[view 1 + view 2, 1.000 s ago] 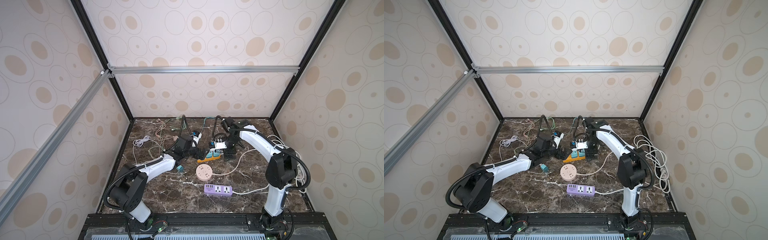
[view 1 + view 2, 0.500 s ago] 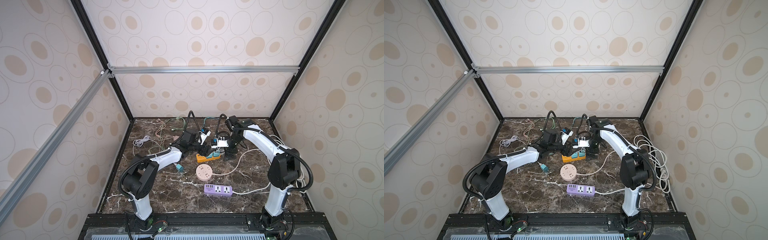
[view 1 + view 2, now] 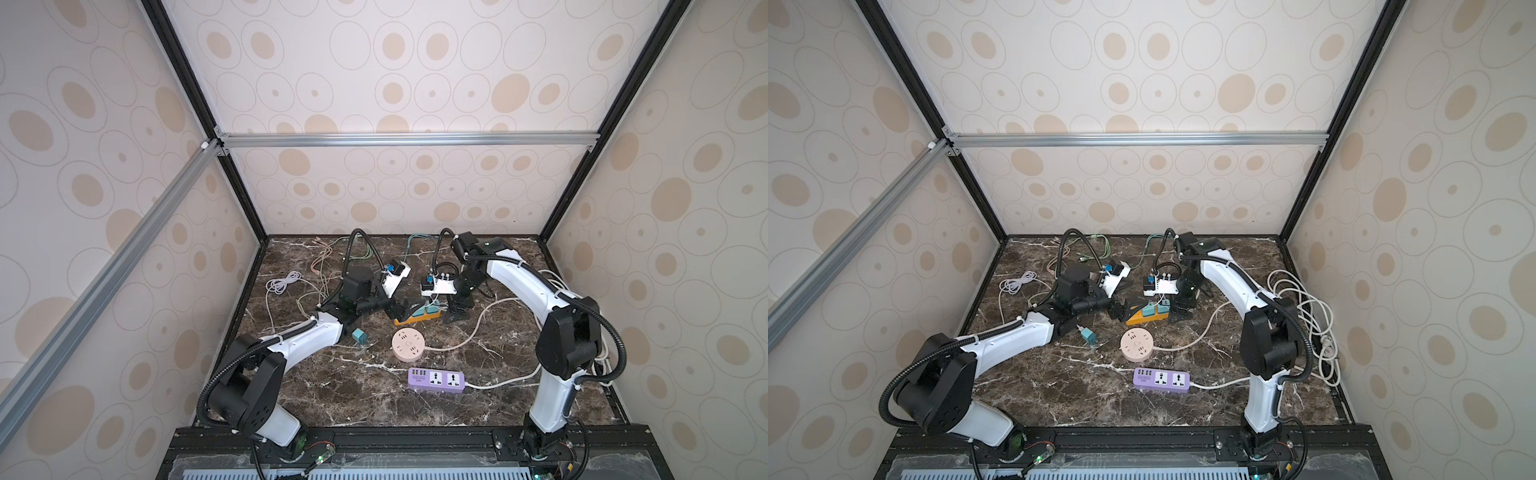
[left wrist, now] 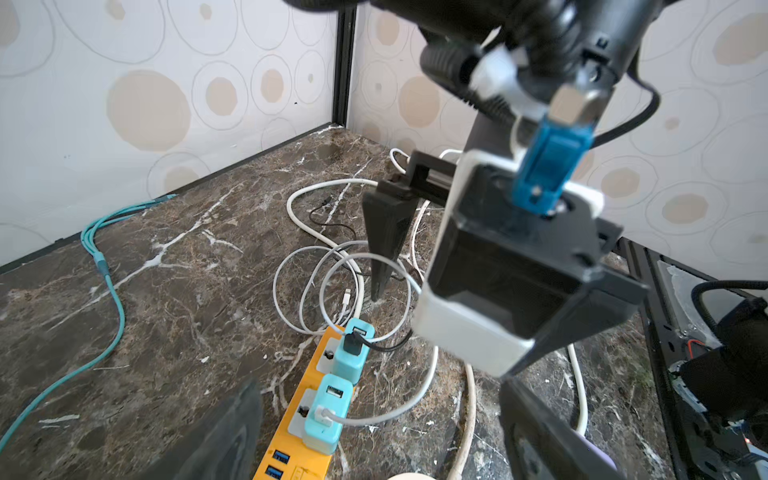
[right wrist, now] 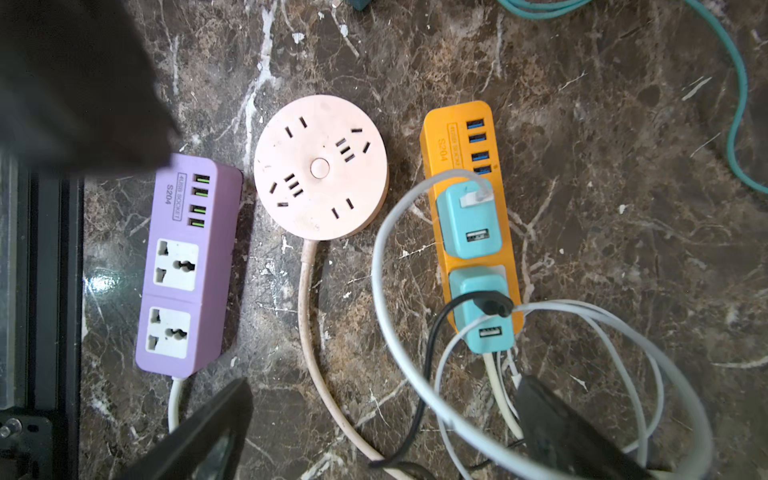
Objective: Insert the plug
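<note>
Small teal plastic charger plug [image 3: 358, 336] lies loose on the dark marble surface [image 3: 374, 399], beside the left arm, near the orange power strip [image 3: 417, 319] holding 2 teal chargers. Wide and empty, left gripper [image 3: 404, 309] and right gripper [image 3: 455, 311] flank the strip. Likely pre-grasp; next, left gripper must drop onto the loose plug.

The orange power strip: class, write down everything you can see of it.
The orange power strip is a long, plastic-looking block lying flat on the marble table. One end carries four blue USB ports and the print S204. Two teal adapters sit plugged into its sockets; a white cable enters the one nearer the ports, a black cable the other. A pale cord leaves the far end. The pink round socket lies beside it, not touching.
</note>
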`<state>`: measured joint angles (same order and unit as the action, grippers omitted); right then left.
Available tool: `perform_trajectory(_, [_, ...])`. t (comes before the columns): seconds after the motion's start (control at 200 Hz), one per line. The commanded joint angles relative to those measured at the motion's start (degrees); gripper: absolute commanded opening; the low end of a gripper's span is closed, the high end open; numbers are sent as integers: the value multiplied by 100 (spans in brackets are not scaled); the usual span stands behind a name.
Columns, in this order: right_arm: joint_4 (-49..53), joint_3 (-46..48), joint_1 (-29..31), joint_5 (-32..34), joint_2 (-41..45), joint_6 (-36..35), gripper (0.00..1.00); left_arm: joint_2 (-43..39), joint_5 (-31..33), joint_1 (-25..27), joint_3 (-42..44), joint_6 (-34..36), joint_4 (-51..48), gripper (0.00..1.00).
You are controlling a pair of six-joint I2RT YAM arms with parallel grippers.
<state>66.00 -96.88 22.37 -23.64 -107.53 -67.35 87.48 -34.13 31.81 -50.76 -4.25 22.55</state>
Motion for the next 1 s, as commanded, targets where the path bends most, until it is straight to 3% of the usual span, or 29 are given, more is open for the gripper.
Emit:
perform_trajectory(0.0, [78, 123, -189, -33, 356, 147, 100, 93, 755, -15, -64, -201, 289, 94])
perform_trajectory(0.13, [-1523, 1114, -286, -75, 1304, 1064, 100, 40, 1885, -33, 57, -989, 201, 98])
perform_trajectory(0.265, [-3920, 2502, -324, 617, 2441, 3636, 100, -214, 2524, -34, 430, -1977, -27, 98])
perform_trajectory(0.35, [-5157, 3359, -364, 1499, 3086, 5455, 100, -340, 2617, -26, 611, -2456, -298, 96])
perform_trajectory(0.425, [-5640, 4066, -416, 1918, 3603, 6840, 100, -444, 2614, -13, 744, -2754, -518, 93])
perform_trajectory(0.505, [-5688, 4557, -436, 1801, 3991, 7808, 100, -469, 2621, 31, 777, -3093, -851, 92])
perform_trajectory(0.605, [-5845, 5106, -437, 1718, 4300, 9110, 90, -372, 2470, 56, 749, -3566, -1109, 89])
perform_trajectory(0.72, [-6788, 6002, -436, 1328, 4478, 10515, 81, -222, 2113, 83, 927, -4265, -782, 84])
perform_trajectory(0.875, [-7668, 6759, -383, 1150, 4136, 11551, 69, 200, 1533, 101, 944, -4872, -201, 78])
perform_trajectory(0.995, [-7979, 6908, -295, 1154, 3686, 11927, 67, 437, 1674, 158, 824, -4951, -237, 76])
